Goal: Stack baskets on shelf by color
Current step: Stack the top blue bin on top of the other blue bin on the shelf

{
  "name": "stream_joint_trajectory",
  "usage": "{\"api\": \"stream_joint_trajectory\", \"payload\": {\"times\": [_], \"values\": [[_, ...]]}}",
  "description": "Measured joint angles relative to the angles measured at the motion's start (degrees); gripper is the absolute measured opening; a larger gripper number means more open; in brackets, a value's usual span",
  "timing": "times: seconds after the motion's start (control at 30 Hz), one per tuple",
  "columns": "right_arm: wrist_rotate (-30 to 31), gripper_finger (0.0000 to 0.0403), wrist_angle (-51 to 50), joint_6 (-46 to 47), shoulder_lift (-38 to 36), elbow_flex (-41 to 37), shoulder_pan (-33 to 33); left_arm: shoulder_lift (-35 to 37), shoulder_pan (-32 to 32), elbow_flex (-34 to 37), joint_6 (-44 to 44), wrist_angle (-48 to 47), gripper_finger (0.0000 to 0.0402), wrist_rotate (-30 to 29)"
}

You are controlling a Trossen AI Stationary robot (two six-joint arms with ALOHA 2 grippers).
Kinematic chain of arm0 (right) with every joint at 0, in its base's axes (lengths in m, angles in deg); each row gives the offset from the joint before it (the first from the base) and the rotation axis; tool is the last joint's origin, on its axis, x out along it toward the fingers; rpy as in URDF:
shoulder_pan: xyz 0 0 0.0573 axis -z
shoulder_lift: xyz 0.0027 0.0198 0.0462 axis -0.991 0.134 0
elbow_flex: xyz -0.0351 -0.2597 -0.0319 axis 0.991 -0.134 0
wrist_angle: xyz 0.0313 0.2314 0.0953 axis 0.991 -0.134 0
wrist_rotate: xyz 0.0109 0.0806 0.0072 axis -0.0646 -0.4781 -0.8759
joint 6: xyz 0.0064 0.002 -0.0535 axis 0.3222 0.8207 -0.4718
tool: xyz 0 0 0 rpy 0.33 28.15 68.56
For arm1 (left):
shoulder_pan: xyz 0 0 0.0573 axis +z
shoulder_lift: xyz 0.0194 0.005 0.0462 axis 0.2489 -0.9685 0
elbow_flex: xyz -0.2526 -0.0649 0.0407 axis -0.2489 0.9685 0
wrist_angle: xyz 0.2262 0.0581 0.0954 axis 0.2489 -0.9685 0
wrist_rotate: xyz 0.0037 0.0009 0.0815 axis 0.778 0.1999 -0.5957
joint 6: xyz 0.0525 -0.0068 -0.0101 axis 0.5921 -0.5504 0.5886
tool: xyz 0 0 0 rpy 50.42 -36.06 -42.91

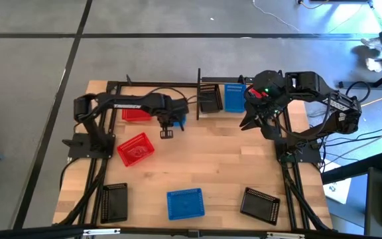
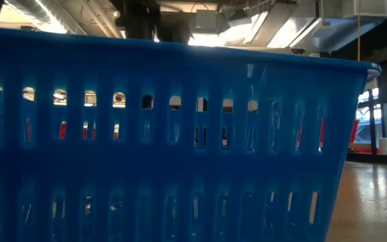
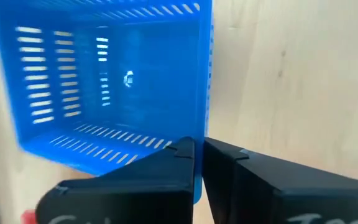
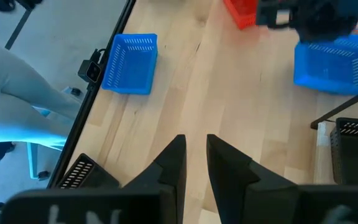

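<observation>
The shelf [image 1: 154,87] stands at the table's far edge. It holds a red basket [image 1: 135,114] at the left, and a black basket [image 1: 211,98] and a blue basket [image 1: 234,97] at the right. My left gripper [image 1: 171,123] is in front of the shelf's middle, shut on another blue basket [image 3: 110,87], which is mostly hidden under the arm in the high view. My right gripper [image 1: 252,121] hangs slightly open and empty near the shelf's right end. Loose on the table are a red basket [image 1: 136,151], two black baskets [image 1: 115,202] [image 1: 260,202] and a blue basket [image 1: 185,204]. My left gripper holds the blue basket by the rim of one side wall [image 3: 199,127], near a corner. One finger [image 3: 166,165] is inside the basket and one [image 3: 241,168] outside. The fingers point down from above. The basket sits open side up below them; whether it is clear of the table, I cannot tell.
Bare wood lies in the table's middle [image 1: 211,159]. Black frame rails [image 1: 287,179] run along the table's left and right sides. The near blue basket [image 2: 180,148] fills the low view. Cables and equipment [image 1: 377,166] stand beyond the right edge.
</observation>
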State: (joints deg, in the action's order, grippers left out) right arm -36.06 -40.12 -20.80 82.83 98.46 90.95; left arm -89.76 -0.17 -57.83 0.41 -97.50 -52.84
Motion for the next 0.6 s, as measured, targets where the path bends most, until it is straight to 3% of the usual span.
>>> {"api": "stream_joint_trajectory", "payload": {"times": [0.3, 0.47, 0.6], "values": [[3.73, 0.0062, -0.09, -0.04, 0.00, 0.00, 0.01, 12.64, -8.32, -0.21, -7.61, -2.48, 0.0001, -12.47], [9.27, 0.0062, 1.33, 2.18, 0.20, 0.00, 0.02, 13.83, -15.27, -2.12, -7.50, -2.52, 0.0000, -25.87], [16.72, 0.0062, 4.30, 3.06, 1.04, 0.00, 0.02, 13.53, -19.24, -2.86, -4.91, -1.51, 0.0000, -32.64]]}}
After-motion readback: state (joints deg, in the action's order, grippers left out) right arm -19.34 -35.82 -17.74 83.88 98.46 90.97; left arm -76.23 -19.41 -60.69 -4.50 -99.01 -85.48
